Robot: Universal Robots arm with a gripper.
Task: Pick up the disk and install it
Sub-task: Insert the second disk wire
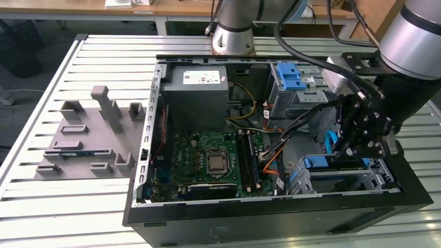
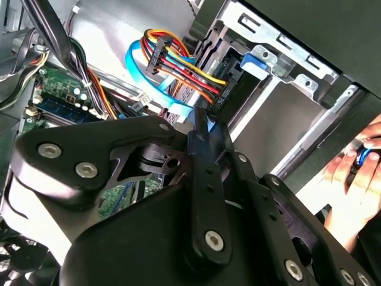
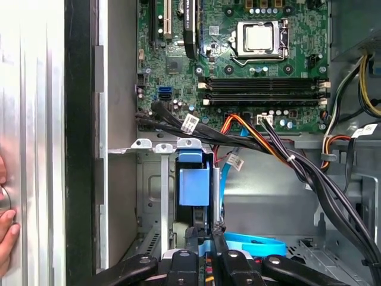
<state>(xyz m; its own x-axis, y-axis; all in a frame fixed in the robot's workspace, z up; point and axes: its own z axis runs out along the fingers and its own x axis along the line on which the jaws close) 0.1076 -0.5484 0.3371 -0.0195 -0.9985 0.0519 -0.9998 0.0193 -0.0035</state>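
The slatted metal table [image 1: 41,206] carried an open black computer case [image 1: 276,227] lying on its side. In the exterior view, a large grey power-supply box [image 1: 200,98] sat inside the case at eleven o'clock and bore a white sticker [image 1: 201,78] whose print was too small to read. A green motherboard [image 1: 206,160] lay at seven o'clock, and bundled coloured cables [image 1: 265,155] ran across the middle. A grey metal drive cage [image 1: 358,178] filled the four o'clock corner.

The black gripper [image 1: 344,152] hung over that cage. In the first wrist view the gripper [image 3: 202,231] had its fingers [image 3: 189,233] drawn narrow, just over the disk [image 3: 194,185], a flat drive seen edge-on with its blue plastic carrier frame standing in a slot of the cage. Any label on it was hidden.

At nine o'clock of the case, on the table, stood a grey fixture plate with upright blocks [image 1: 90,139]. A person's hand [image 2: 351,179] rested at the outer wall of the case.
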